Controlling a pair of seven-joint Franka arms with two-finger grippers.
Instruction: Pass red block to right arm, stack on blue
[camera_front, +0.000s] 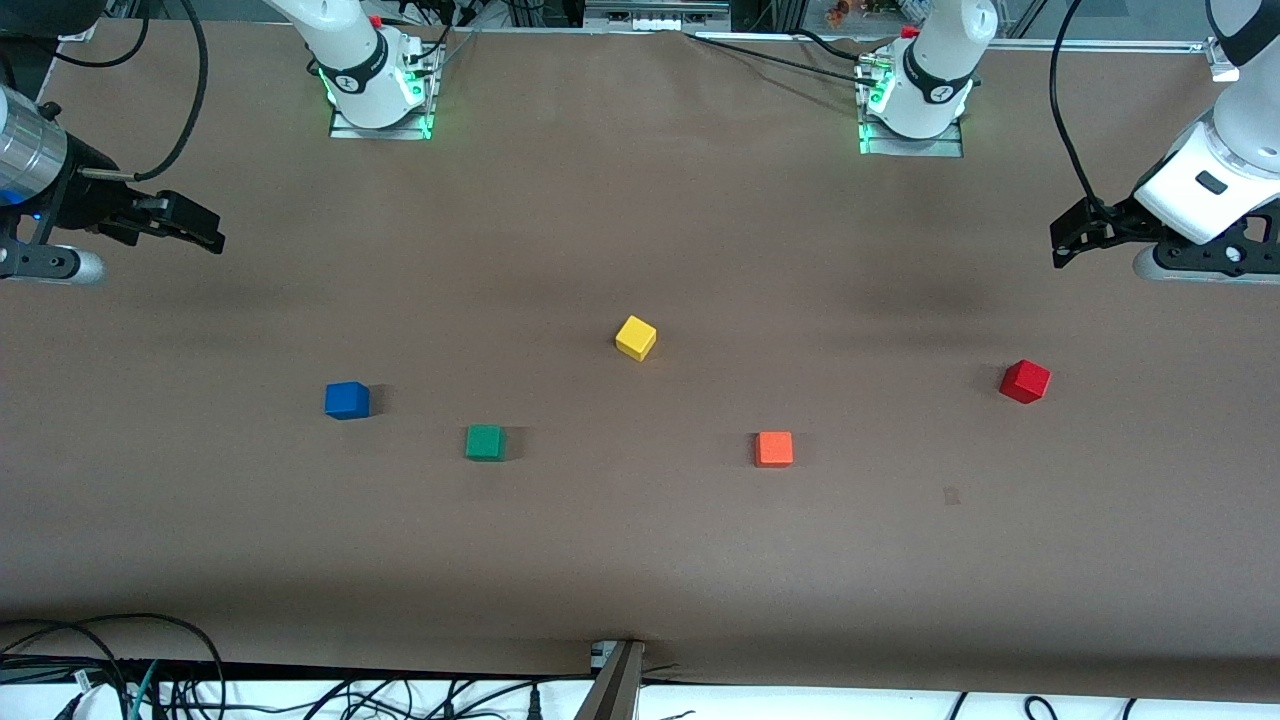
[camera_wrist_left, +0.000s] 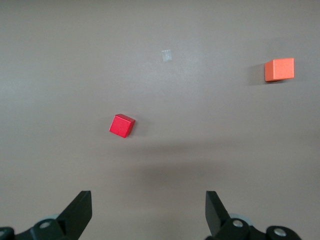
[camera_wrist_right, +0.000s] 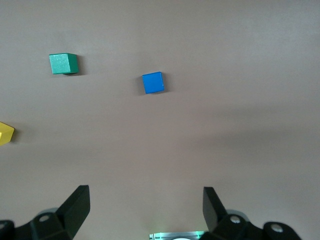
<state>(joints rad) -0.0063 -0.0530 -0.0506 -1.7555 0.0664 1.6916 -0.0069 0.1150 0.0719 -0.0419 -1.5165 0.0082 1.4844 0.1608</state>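
Note:
The red block (camera_front: 1024, 381) lies on the brown table toward the left arm's end; it also shows in the left wrist view (camera_wrist_left: 122, 125). The blue block (camera_front: 347, 400) lies toward the right arm's end and shows in the right wrist view (camera_wrist_right: 153, 82). My left gripper (camera_front: 1062, 243) hangs open and empty above the table at the left arm's end, apart from the red block; its jaws stand wide in the left wrist view (camera_wrist_left: 149, 210). My right gripper (camera_front: 205, 232) (camera_wrist_right: 146, 207) hangs open and empty above the right arm's end, apart from the blue block.
A yellow cube (camera_front: 635, 337) lies mid-table, a green cube (camera_front: 485, 442) beside the blue block, and an orange cube (camera_front: 774, 449) between the green cube and the red block. The arm bases (camera_front: 372, 90) (camera_front: 915, 100) stand along the table's edge farthest from the front camera.

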